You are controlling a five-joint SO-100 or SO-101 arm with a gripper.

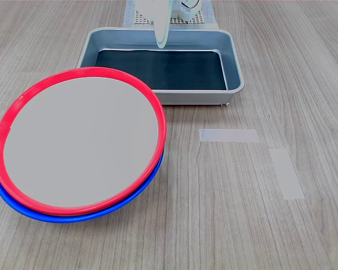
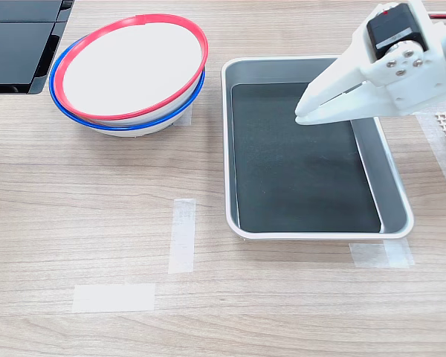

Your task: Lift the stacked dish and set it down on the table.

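Evidently nothing is lifted yet. The red-rimmed dish point(image 1: 81, 140) sits nested on the blue-rimmed dish point(image 1: 73, 216), tilted, at about 9 o'clock in the first exterior view and about 11 o'clock in the second exterior view.

The gripper point(image 2: 303, 111) hangs above the grey tray point(image 2: 390, 186), near 2 o'clock in the second exterior view, well apart from the stack. Its fingers look drawn together to a narrow tip, holding nothing. In the first exterior view only a pale tip shows at 12 o'clock, over the tray's far wall.

The surface point(image 1: 225, 225) is wood grain with several tape strips point(image 1: 229, 135).

Judgement: the task is at its start. Left to do: reach across to the stack, take the red rim, raise the top dish clear of the blue one, and set it on the surface.
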